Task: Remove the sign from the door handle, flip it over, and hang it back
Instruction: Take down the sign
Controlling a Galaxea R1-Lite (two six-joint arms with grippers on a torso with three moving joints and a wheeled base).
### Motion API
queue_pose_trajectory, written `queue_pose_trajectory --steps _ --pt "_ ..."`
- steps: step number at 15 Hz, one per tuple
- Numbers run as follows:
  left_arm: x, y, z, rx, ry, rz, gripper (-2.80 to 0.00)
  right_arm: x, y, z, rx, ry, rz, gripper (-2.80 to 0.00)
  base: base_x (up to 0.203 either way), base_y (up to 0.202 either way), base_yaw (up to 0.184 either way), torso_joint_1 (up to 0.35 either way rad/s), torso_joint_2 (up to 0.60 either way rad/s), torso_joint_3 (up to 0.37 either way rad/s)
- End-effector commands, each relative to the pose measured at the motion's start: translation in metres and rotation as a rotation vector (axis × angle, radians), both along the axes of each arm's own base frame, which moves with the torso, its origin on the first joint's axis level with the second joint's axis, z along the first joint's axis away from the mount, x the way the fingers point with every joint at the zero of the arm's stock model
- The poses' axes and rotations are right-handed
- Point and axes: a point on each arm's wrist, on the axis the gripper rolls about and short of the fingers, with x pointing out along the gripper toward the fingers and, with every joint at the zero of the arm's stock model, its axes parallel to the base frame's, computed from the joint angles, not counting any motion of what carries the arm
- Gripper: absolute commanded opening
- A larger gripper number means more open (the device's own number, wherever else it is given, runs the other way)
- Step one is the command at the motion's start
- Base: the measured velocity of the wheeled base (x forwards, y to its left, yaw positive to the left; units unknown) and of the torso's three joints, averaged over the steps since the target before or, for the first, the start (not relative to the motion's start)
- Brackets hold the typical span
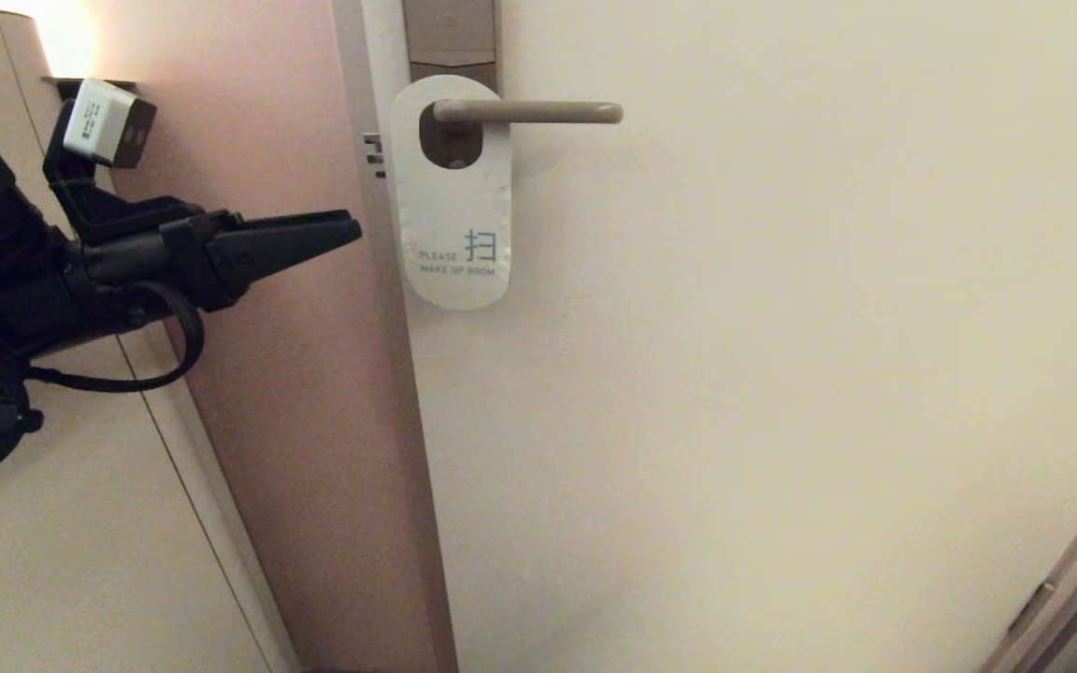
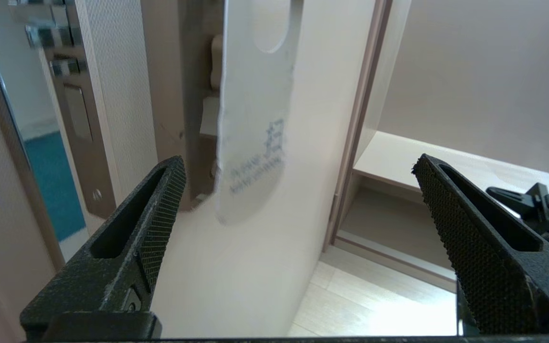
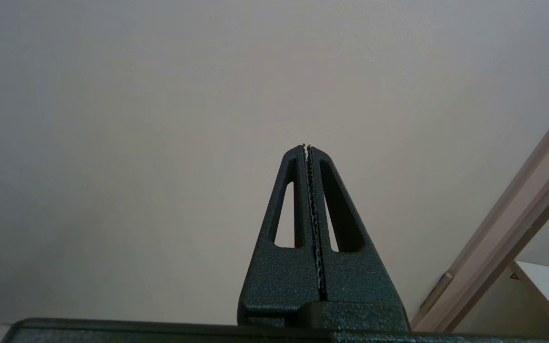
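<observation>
Hanging by its oval hole on the door handle [image 1: 529, 113], the sign [image 1: 452, 201] lies flat against the cream door [image 1: 782, 374], white face outward, with the words "PLEASE MAKE UP ROOM" and a blue-grey character printed near its rounded lower end. The slim beige lever passes through the hole and runs level toward the robot's right; above it a brown-grey backplate [image 1: 451, 33] rises along the door's edge.

To the sign's left, apart from it, the left gripper [image 1: 347, 229] points level at the door edge, roughly at the height of the card's middle. The left wrist view shows the left gripper's two black ribbed fingers [image 2: 160, 224] spread wide, nothing between them, the sign seen at a slant beyond the gap and a metal latch plate [image 2: 76, 128] set in the door's edge.

The right gripper [image 3: 307, 147] is parked out of the head view, facing a plain stretch of door, its fingers pressed together on nothing.
</observation>
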Motion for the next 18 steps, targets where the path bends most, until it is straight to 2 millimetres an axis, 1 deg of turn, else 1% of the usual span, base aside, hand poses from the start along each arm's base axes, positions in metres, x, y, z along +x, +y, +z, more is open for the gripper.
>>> queue_pose_trajectory --steps 1,2,5,9,11,18 --pt "0.009 -0.003 -0.005 0.000 0.006 -0.015 0.00 0.000 0.000 0.000 -0.002 0.000 0.000 -2.80 0.000 0.000 0.000 0.000 0.00 0.000" --pt "0.012 -0.006 -0.006 -0.003 0.008 -0.025 0.00 0.000 0.000 0.000 -0.002 0.000 0.000 -2.80 0.000 0.000 0.000 0.000 0.00 0.000" --pt "0.013 -0.016 -0.003 -0.029 0.034 -0.065 0.00 0.000 0.000 0.000 -0.002 0.000 -0.001 -2.80 0.000 0.000 0.000 0.000 0.00 0.000" --pt "0.020 -0.023 -0.002 -0.046 0.031 -0.114 0.00 0.000 0.000 0.000 -0.002 0.000 0.000 -2.80 0.000 0.000 0.000 0.000 0.00 0.000" --pt "0.021 -0.023 -0.002 -0.045 0.036 -0.155 0.00 0.000 0.000 0.000 -0.002 0.000 -0.001 -2.80 0.000 0.000 0.000 0.000 0.00 0.000" --pt "0.024 -0.024 -0.005 -0.057 0.042 -0.167 0.00 0.000 0.000 0.000 -0.002 0.000 0.000 -2.80 0.000 0.000 0.000 0.000 0.00 0.000"
